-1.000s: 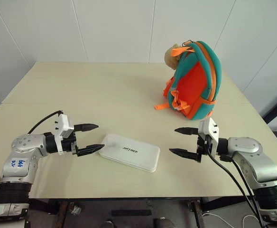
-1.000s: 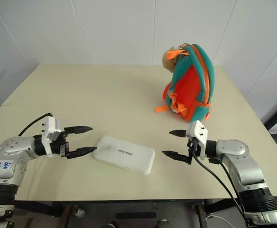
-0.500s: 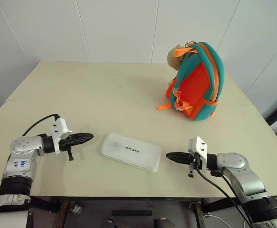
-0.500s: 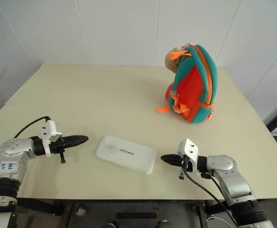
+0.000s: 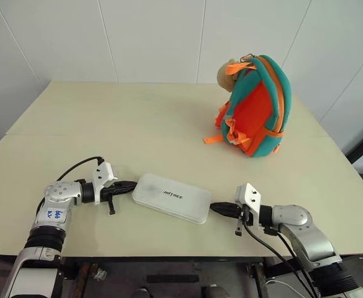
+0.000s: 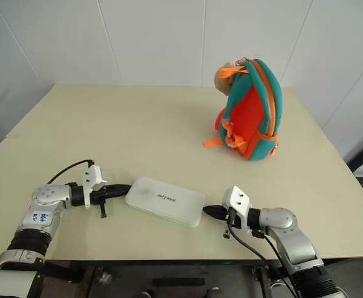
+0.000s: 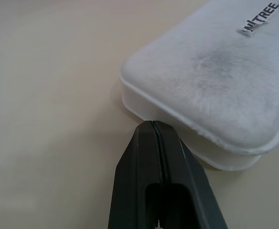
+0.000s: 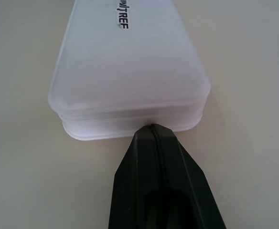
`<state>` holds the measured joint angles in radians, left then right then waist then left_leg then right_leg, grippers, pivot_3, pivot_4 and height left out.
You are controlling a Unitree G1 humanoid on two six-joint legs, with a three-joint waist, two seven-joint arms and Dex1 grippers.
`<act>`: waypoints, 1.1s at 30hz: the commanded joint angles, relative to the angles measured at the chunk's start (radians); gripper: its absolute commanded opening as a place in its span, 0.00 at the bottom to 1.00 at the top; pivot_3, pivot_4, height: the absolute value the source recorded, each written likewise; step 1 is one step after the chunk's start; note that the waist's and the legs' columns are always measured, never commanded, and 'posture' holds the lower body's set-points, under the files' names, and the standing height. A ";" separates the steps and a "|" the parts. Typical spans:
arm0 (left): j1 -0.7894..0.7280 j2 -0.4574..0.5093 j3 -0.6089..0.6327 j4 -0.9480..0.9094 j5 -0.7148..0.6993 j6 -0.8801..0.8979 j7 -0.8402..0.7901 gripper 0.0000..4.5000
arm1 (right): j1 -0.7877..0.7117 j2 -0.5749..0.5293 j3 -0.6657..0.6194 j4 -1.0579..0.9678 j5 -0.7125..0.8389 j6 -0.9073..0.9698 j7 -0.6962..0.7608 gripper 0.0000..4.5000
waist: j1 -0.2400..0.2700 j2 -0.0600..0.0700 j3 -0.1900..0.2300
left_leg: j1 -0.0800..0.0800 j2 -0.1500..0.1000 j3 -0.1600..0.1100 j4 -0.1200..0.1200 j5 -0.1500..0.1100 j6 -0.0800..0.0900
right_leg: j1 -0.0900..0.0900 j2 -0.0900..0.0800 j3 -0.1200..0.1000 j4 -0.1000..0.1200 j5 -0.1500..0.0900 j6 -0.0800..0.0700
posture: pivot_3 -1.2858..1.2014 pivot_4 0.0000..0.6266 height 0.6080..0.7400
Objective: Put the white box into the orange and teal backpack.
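White box (image 5: pixel 171 197) flat on the table (image 5: pixel 138 118), pinched endwise between closed left gripper (image 5: pixel 132 184) and closed right gripper (image 5: pixel 214 208); next, opening both grippers.

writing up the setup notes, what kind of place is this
Probably a lab or test room rather than a home: a plain cream table stands against bare white panelled walls, and on it are just the white box and the orange and teal backpack, laid out like a staged trial.
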<state>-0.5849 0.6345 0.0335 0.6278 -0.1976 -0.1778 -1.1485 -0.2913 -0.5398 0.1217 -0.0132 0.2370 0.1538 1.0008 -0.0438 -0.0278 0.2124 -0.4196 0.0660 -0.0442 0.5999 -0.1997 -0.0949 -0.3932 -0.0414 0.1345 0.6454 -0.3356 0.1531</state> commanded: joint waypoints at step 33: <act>0.126 -0.013 0.006 -0.273 -0.019 0.213 0.101 0.54 | -0.127 -0.099 -0.076 0.242 -0.059 -0.121 0.064 0.64 | 0.012 0.000 0.000 | 0.000 0.000 0.000 0.001 0.000 0.000 | 0.001 0.000 0.000 0.000 0.000 0.000 | 0.52 0.24 1.00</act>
<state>-0.4653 0.6017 0.0271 0.3865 -0.2094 0.0148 -1.0469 -0.4260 -0.6123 0.0693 0.2468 0.1803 0.0280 1.0619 -0.0315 -0.0278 0.2124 -0.4193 0.0661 -0.0442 0.6010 -0.1997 -0.0948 -0.3925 -0.0415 0.1345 0.6453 -0.3354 0.1532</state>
